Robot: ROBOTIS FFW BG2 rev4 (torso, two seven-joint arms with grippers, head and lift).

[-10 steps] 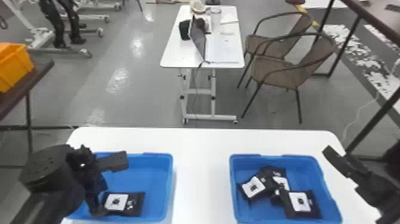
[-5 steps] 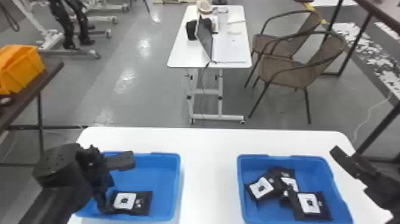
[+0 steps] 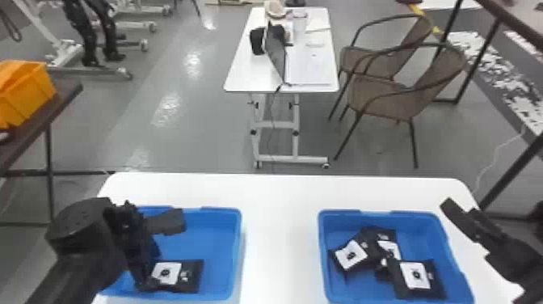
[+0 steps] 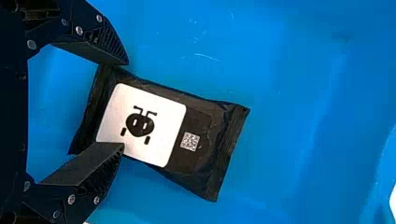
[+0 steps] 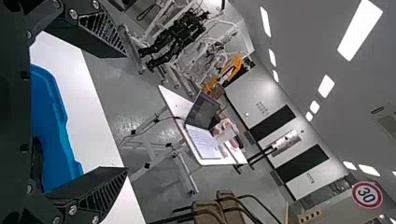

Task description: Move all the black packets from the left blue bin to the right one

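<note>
Down in the left blue bin (image 3: 218, 242), my left gripper (image 3: 161, 250) is at the left part of a black packet (image 3: 191, 276). In the left wrist view the open fingers of my left gripper (image 4: 125, 105) stand on either side of one end of the packet (image 4: 196, 119), one fingertip overlapping its white label. Several black packets (image 3: 436, 279) lie in a heap in the right blue bin (image 3: 337, 285). My right gripper (image 3: 448, 210) is parked above that bin's right side; in the right wrist view the right gripper (image 5: 127, 112) is open with nothing between its fingers.
Both bins stand on a white table (image 3: 278, 234), a strip of tabletop between them. Beyond it are a smaller table (image 3: 242, 77) with a laptop (image 3: 276, 56), and brown chairs (image 3: 388, 97). An orange crate (image 3: 28, 89) rests on a dark table at the left.
The head view has shifted, so the scene sits slightly farther right. Both arms keep about the same place relative to the bins, the left one still at the packet.
</note>
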